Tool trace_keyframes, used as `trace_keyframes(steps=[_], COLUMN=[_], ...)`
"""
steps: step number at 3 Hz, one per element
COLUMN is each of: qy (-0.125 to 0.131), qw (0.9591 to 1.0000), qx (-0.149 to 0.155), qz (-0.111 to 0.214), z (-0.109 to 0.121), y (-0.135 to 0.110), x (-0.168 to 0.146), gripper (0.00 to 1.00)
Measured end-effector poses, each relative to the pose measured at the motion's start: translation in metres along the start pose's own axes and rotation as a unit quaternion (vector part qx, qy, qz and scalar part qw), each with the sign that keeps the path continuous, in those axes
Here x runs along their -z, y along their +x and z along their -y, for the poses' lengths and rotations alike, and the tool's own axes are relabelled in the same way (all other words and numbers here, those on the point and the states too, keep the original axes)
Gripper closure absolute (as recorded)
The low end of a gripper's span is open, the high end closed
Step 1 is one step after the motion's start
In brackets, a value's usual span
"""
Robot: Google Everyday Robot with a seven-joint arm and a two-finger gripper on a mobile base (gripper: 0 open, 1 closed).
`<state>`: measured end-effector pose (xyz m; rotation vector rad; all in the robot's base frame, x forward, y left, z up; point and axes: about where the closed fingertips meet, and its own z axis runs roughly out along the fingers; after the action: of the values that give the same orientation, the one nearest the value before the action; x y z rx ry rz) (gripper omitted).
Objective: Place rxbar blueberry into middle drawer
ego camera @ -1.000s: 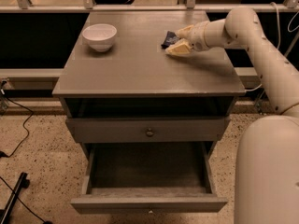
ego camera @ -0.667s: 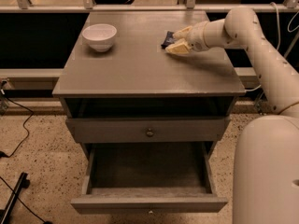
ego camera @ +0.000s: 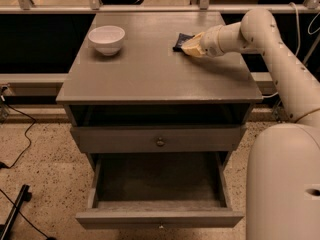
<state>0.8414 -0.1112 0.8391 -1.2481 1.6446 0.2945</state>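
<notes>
The rxbar blueberry (ego camera: 180, 40), a small dark navy bar, lies flat on the cabinet top at the back right. My gripper (ego camera: 192, 47) is down on the top at the bar's right end and covers part of it. The middle drawer (ego camera: 159, 183) is pulled out wide below, its plain grey inside showing with nothing in it. The arm reaches in from the right.
A white bowl (ego camera: 106, 38) stands on the cabinet top (ego camera: 150, 74) at the back left. The upper drawer with a round knob (ego camera: 160, 142) is shut. My white upper arm is right of the open drawer. Cables lie on the floor at the left.
</notes>
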Motion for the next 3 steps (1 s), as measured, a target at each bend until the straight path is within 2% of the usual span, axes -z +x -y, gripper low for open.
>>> trace_keyframes(steps=[1, 3], qy=[-0.003, 0.018], qw=[1.0, 0.9967], qx=[-0.002, 0.041], qz=[0.003, 0.067], z=[-0.003, -0.022], y=[0.001, -0.079], x=[0.0, 0.001], gripper=[1.0, 1.0])
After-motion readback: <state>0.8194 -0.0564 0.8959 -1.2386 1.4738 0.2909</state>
